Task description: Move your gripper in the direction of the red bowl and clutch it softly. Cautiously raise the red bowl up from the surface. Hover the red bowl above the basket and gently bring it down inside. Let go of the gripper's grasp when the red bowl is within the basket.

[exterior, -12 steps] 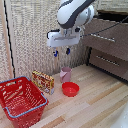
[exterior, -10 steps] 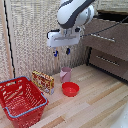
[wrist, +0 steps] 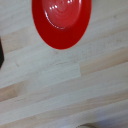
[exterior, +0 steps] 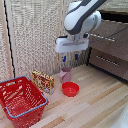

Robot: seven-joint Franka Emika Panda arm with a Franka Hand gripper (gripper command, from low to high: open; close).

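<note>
I'm on the approach: my end effector hangs empty, fingers parted, high above the bowl, so next I descend onto its rim.

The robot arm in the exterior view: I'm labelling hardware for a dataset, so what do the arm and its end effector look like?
The arm is glossy white with rounded, bulbous segments and a dark grey joint band. Its end effector is a flat, wide white block with two short fingers tipped dark blue. A thin dark cable runs from it up to the right; no markings are discernible at this resolution.
</note>
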